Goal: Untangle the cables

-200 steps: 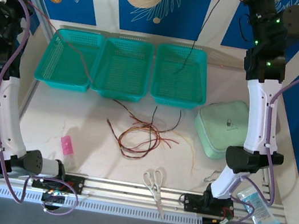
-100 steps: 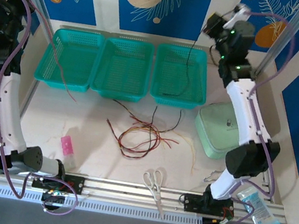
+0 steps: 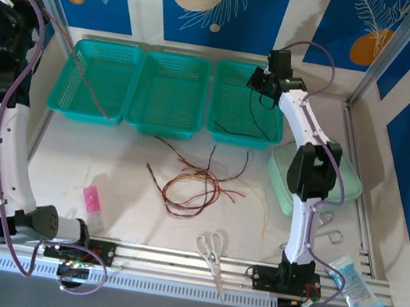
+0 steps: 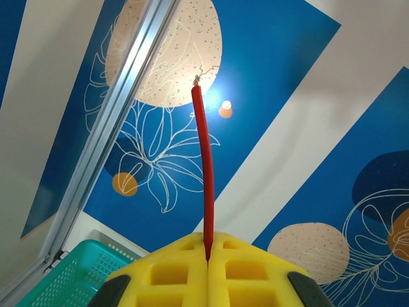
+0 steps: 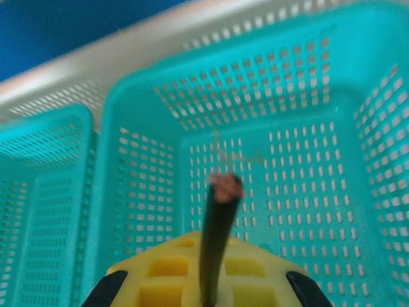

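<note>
Cables (image 3: 198, 184) mostly in 1 loose knot in the middle of the table (image 3: 108, 160), red, brown and yellow-tan strands crossing, just in front of the 3 teal baskets (image 3: 163, 132). 2 strands already drawn out of it.

Red cable (image 4: 206, 173) clamped between the closed yellow pads of the left gripper (image 4: 208, 246), bare copper tip poking up past them. In the top view, stretched from the raised left arm down across the left basket (image 3: 85, 113), lower end near that basket's front rim and apparently free of the knot. Held high, presumably, to lift the whole length clear without dragging neighbours along.

Dark cable (image 5: 220, 204), probably black though blurred in the wrist view, pinched in the right gripper (image 5: 214, 256), likewise closed on it, stub end above the pads. Hanging from there into the right basket (image 3: 241, 138), lower part curled on the mesh floor. Kept over that basket, most likely, for a straight drop on release: 1 strand sorted, away from the rest.

Scissors (image 3: 210, 248) by the front rail, well apart from the knot and out of both arms' way.
</note>
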Controlling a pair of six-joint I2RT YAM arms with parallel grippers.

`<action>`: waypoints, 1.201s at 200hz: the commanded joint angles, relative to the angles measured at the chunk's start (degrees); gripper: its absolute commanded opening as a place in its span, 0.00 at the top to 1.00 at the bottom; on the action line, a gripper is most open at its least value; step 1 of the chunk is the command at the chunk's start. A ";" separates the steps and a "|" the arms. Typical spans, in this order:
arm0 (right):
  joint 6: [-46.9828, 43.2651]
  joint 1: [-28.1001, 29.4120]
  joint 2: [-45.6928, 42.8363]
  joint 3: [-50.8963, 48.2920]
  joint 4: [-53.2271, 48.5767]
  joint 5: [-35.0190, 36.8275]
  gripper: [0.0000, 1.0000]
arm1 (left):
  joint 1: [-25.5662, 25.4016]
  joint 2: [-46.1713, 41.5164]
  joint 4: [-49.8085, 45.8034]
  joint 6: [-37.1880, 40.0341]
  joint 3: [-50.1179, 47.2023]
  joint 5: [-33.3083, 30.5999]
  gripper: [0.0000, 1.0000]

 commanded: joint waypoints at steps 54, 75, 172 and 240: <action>2.71 3.46 20.22 21.64 -21.37 -4.73 1.00 | -0.52 -3.73 3.02 -1.90 -4.25 1.81 1.00; 2.94 3.43 20.38 19.82 -20.65 -5.41 1.00 | -0.52 -4.31 3.10 -2.63 -5.61 2.27 1.00; 1.45 -0.59 11.22 21.38 -22.71 -8.75 0.21 | -1.68 -1.63 5.69 -4.41 -1.76 3.14 1.00; -0.62 -3.57 1.47 19.24 -23.48 -12.43 0.01 | -3.55 6.60 9.04 -0.23 12.91 -3.15 1.00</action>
